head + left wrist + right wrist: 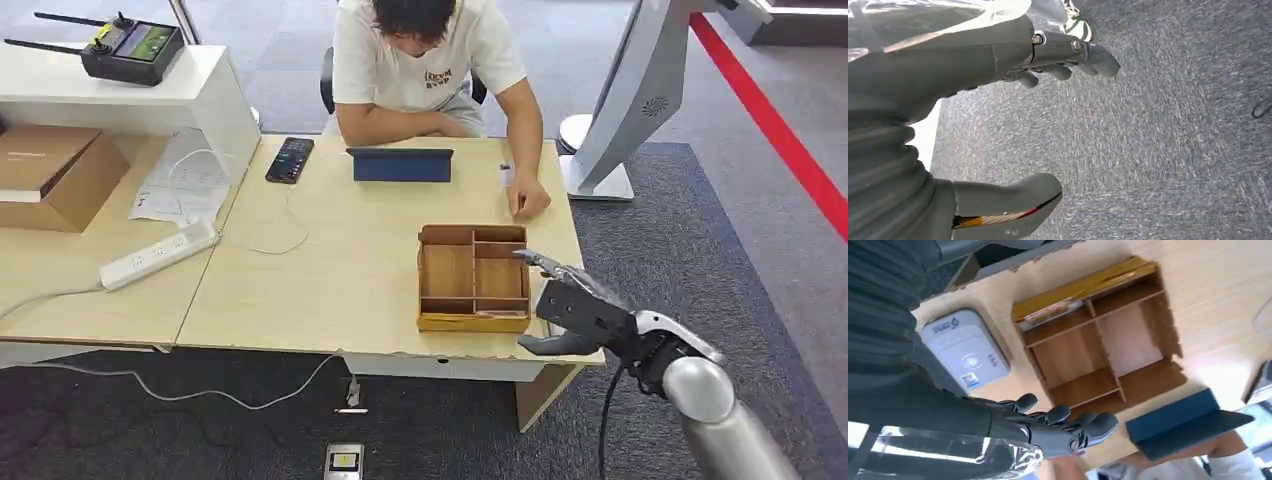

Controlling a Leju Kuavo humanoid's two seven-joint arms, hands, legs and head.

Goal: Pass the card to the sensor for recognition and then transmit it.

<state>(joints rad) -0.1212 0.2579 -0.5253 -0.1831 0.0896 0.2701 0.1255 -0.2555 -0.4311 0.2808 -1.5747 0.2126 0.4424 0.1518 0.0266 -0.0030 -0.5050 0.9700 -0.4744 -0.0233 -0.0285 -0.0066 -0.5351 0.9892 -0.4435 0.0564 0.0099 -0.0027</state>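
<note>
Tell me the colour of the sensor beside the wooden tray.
Light grey sensor, clearest in the right wrist view.

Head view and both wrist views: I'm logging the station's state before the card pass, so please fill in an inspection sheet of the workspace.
Surface: light wooden table, a second desk butted against its left.
Job's things: wooden tray with compartments, a card-like strip in its narrow slot; grey card sensor beside the tray.
Clutter: phone, blue tablet case, cardboard box, papers, remote controller.
Robot hands: right robot hand empty, fingers apart, over the table edge by the tray; left robot hand empty, over carpet.
Cables: power strip; white cable on the floor.
Surroundings: seated person, hand on table; grey carpet, red floor line.
</note>
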